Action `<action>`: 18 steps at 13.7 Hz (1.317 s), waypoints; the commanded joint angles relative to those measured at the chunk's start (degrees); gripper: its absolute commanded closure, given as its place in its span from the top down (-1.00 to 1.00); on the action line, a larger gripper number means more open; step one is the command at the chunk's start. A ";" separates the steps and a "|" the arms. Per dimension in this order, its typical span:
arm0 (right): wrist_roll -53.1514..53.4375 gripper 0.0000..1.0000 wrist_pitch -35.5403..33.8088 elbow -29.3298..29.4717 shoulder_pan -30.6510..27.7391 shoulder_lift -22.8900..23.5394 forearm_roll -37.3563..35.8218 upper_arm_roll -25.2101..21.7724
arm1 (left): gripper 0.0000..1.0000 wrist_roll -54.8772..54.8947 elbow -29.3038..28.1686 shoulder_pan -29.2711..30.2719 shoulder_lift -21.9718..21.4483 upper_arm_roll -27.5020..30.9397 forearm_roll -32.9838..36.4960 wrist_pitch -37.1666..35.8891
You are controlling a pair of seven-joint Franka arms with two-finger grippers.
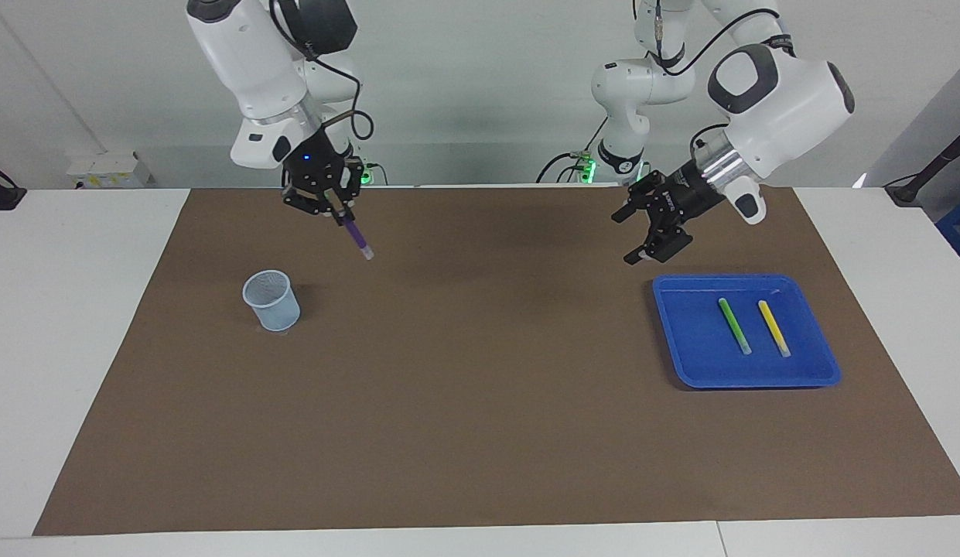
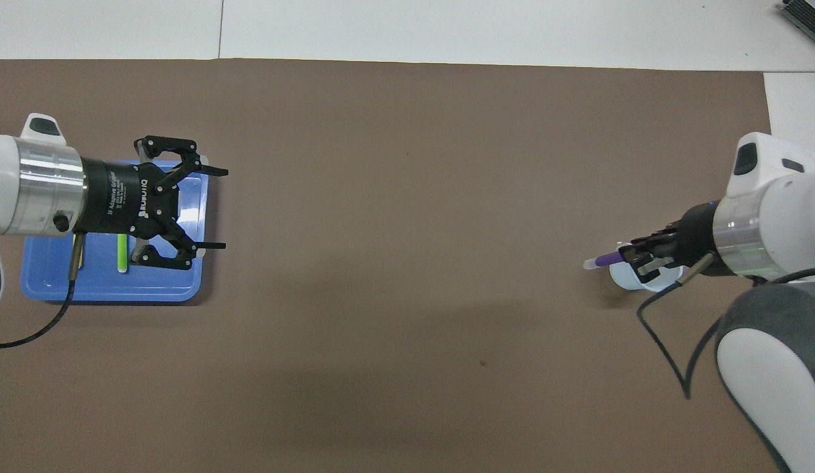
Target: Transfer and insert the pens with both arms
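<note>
Now the right gripper (image 1: 341, 213), clamped on the tilted purple pen (image 1: 357, 236) near the mesh cup (image 1: 271, 300), may strike the rim, while the left gripper (image 1: 642, 236) hangs open by the blue tray (image 1: 684, 363).

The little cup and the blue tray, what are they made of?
The cup looks like fine mesh, metal or plastic: pale blue, its wall finely gridded. Which one is hard to tell. The blue tray looks like smooth hard plastic: one even colour, rounded corners, a raised rim and a slight shine along its edge.
</note>
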 commanded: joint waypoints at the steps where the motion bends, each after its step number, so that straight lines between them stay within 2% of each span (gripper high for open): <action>1: -8.69 -1.00 0.00 -2.06 -2.22 -1.53 -5.39 0.99 | 1.00 10.93 -0.30 4.97 -1.11 -0.42 1.39 -0.82; 3: -9.40 -1.00 2.10 -4.78 -2.40 -2.40 -6.19 0.90 | 1.00 29.53 -0.90 6.21 -2.07 -0.07 2.10 -6.95; 5: -10.72 -1.00 5.26 -9.00 -3.79 -3.63 -7.33 0.90 | 1.00 46.16 -1.08 7.62 -2.51 0.11 9.98 -11.36; 6: -13.25 -1.00 6.85 -10.58 -4.93 -3.99 -7.42 0.90 | 0.92 52.23 -1.17 7.62 -2.69 0.20 14.28 -11.90; 8: -17.74 -1.00 9.22 -11.39 -7.22 -3.90 -7.43 0.90 | 0.85 62.70 -1.87 7.71 -3.04 0.20 21.76 -11.21; 12: -21.01 -1.00 13.19 -14.11 -9.25 -3.81 -7.60 0.99 | 0.83 80.91 -4.59 10.34 -3.13 0.37 30.12 -6.74; 16: -20.66 -1.00 14.77 -16.57 -9.43 -4.17 -7.51 0.90 | 0.85 94.72 -8.81 15.96 -1.29 0.37 30.67 1.70; 17: -20.66 -0.90 15.73 -16.84 -9.60 -4.17 -7.51 0.90 | 0.89 96.05 -9.51 16.58 -0.59 0.37 30.67 4.33; 18: -20.48 -0.56 15.91 -17.19 -9.60 -4.08 -7.51 0.90 | 0.98 97.11 -10.91 16.76 0.29 0.37 30.76 7.75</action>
